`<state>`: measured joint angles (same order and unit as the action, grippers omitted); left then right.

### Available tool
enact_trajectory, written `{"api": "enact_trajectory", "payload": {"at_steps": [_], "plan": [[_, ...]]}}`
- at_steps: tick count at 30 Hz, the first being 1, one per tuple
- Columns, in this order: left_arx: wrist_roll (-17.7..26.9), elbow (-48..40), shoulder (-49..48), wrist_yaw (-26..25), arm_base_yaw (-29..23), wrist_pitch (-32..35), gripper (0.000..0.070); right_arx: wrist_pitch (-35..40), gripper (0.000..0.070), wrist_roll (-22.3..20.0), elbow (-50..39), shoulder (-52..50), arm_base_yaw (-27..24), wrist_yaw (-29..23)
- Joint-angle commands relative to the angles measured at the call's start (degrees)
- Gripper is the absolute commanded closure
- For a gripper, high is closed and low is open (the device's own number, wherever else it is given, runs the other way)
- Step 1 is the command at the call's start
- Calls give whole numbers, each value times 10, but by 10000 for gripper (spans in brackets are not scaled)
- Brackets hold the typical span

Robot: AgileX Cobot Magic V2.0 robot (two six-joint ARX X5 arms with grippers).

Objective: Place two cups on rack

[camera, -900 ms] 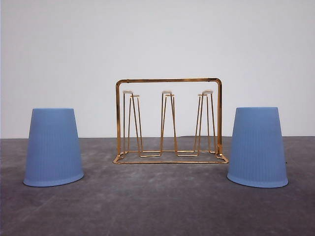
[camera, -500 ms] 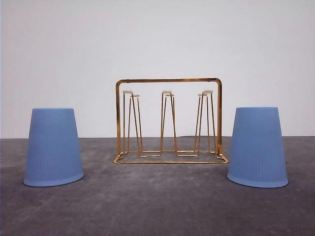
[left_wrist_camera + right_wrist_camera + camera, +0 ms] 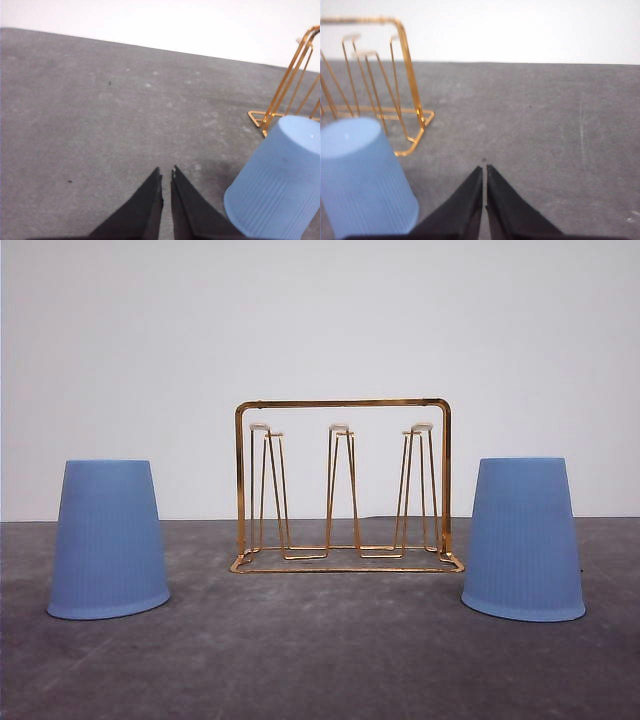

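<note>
Two light blue ribbed cups stand upside down on the grey table, one at the left (image 3: 108,540) and one at the right (image 3: 523,539). Between them, further back, stands the gold wire rack (image 3: 343,486), its upright prongs bare. In the left wrist view my left gripper (image 3: 166,172) is shut on nothing above bare table, with the left cup (image 3: 277,187) beside it and a corner of the rack (image 3: 280,100) beyond. In the right wrist view my right gripper (image 3: 484,169) is shut and holds nothing, with the right cup (image 3: 362,175) beside it and the rack (image 3: 380,80) behind that cup.
The grey table (image 3: 320,660) runs back to a plain white wall (image 3: 320,320). Open tabletop lies in front of the rack and outside each cup.
</note>
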<state>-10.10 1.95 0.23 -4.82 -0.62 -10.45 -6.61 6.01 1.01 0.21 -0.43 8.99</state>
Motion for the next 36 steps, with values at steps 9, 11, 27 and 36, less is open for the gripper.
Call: {"api": "enact_trajectory", "payload": {"at_steps": [9, 11, 27, 36], "plan": [[-72, 226, 128, -21, 3, -67, 688, -51, 694, 114, 181, 125, 13, 42], [-66, 290, 189, -39, 4, -95, 688, -75, 694, 108, 234, 177, 16, 50], [35, 494, 548, -60, 82, -200, 682, -282, 694, -48, 494, 536, 63, 71], [36, 494, 592, -54, 108, -199, 167, -306, 252, -71, 494, 566, 63, 77]]}}
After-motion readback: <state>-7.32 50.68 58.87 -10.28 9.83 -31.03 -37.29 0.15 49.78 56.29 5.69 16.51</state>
